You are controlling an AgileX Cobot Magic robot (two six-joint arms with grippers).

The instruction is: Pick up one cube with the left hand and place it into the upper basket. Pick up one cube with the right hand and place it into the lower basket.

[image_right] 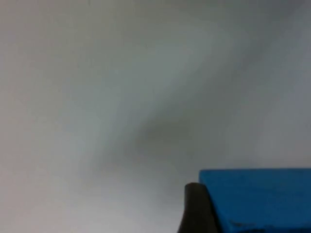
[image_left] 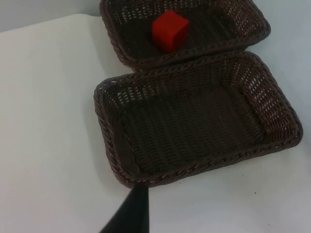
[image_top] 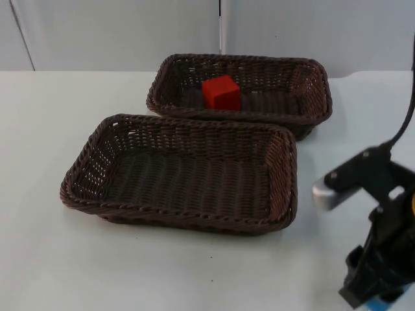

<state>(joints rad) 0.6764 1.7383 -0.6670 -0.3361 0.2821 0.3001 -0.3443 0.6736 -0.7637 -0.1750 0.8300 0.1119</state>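
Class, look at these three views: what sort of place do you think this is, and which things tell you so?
Probably a robot test bench: a bare white table against a grey partition wall, two wicker baskets, a red cube in the farther one, and the right gripper at a blue cube.

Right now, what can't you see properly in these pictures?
- Blue cube: cut off by the right wrist view's edge, a black fingertip beside it; contact unclear.
- Right gripper: cut off by the top view's edge.
- Upper basket floor: partly hidden behind the red cube and the lower basket rim.
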